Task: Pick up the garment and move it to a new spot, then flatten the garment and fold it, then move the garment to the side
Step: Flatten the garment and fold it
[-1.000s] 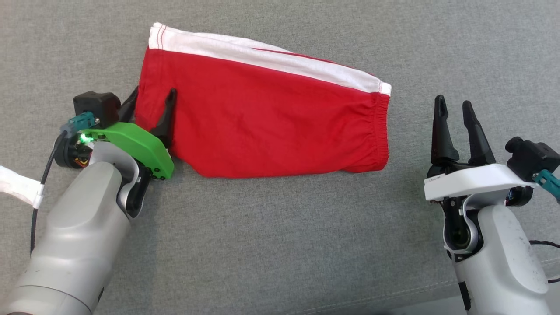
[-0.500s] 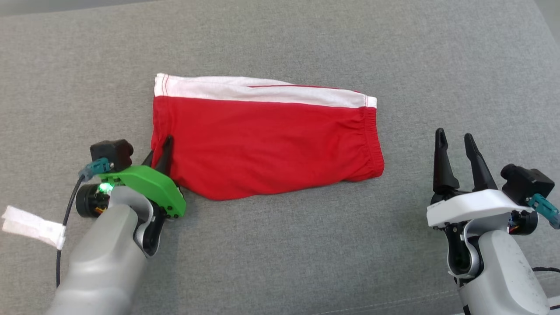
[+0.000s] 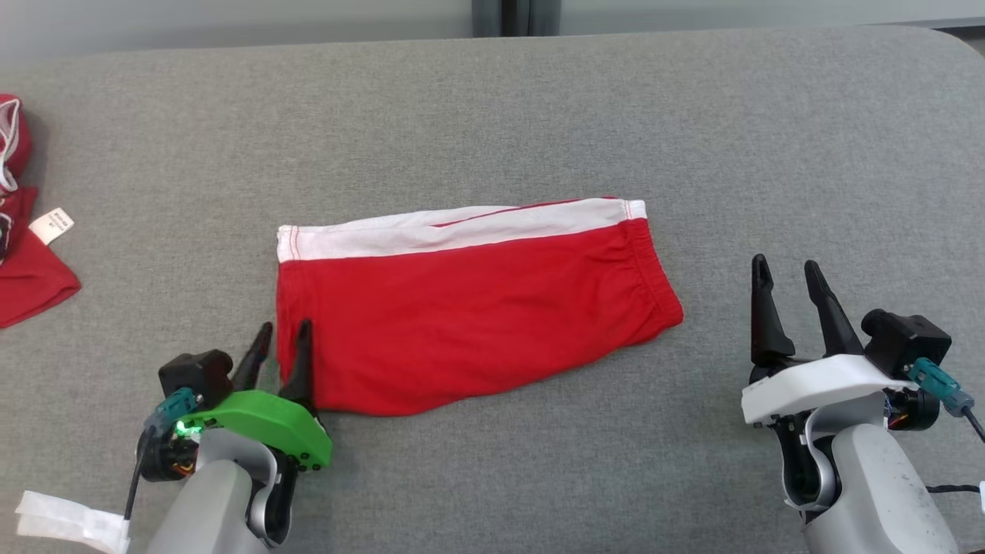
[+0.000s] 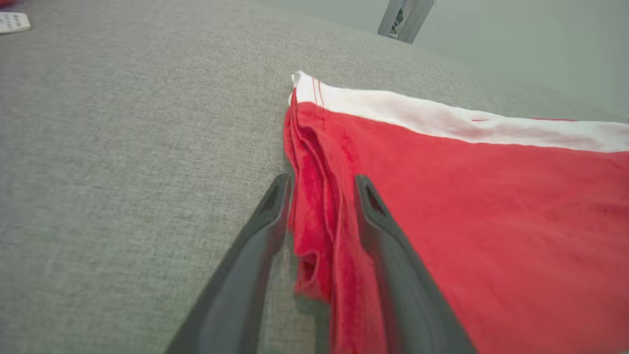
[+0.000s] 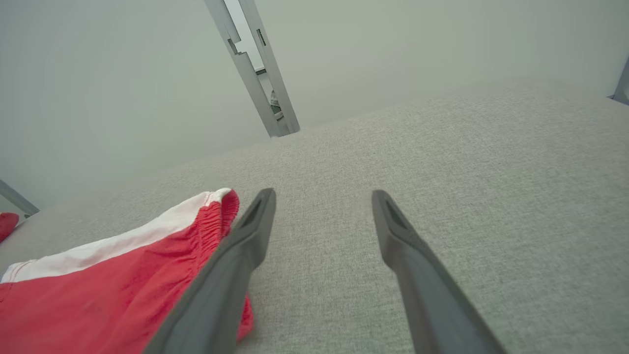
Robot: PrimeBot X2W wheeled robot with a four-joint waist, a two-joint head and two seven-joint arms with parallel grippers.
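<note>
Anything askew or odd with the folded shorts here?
Mildly: the shorts lie tilted, and their left edge is bunched into loose layers between the left gripper's parted fingers. The lower edge bulges unevenly. No damage visible.

garment: I log the folded red fabric shorts [image 3: 477, 331] as bright red, with one broad white band on the far edge and red stitch lines across the white.
surface: grey woven cloth tabletop [image 3: 539, 115], plain mid-grey, fine fleck.
left gripper [image 3: 285, 327]: black fingers, bright green cover plate [image 3: 262, 419].
right gripper [image 3: 785, 265]: black fingers, white cover plate [image 3: 816, 385].
far left: I note crumpled red clothes [image 3: 31, 285] with a white tag [image 3: 52, 225].
</note>
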